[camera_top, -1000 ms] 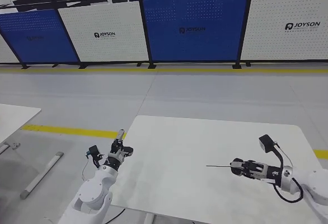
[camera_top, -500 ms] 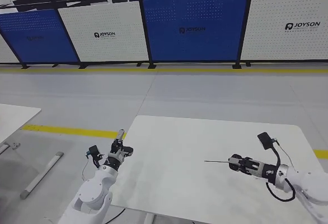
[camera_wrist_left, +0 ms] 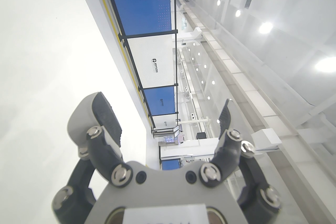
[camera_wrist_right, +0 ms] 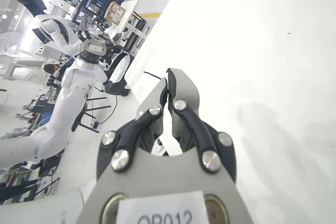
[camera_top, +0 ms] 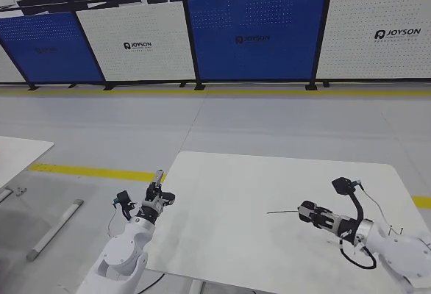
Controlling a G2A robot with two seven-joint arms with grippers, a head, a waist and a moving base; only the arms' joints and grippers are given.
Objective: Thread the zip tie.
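Observation:
A thin black zip tie (camera_top: 282, 212) sticks out over the white table (camera_top: 237, 220), pointing toward the table's middle, with my right gripper (camera_top: 301, 212) shut on one end of it. From the right wrist camera the tie (camera_wrist_right: 153, 75) shows as a short black strand past the pressed-together fingertips of the right gripper (camera_wrist_right: 167, 80). At the table's left edge my left gripper (camera_top: 157, 182) points level toward the back and stands open with nothing in it. Its two fingers are spread wide in the left wrist view, around the left gripper's midpoint (camera_wrist_left: 168, 109).
A second white table (camera_top: 9, 158) stands to the far left. Blue and white pegboard panels (camera_top: 252, 40) line the back of the room, and a yellow floor line (camera_top: 90, 172) runs past the table's far side.
My right arm has shifted slightly left and toward the table's middle, carrying the zip tie with it. The left arm has not moved.

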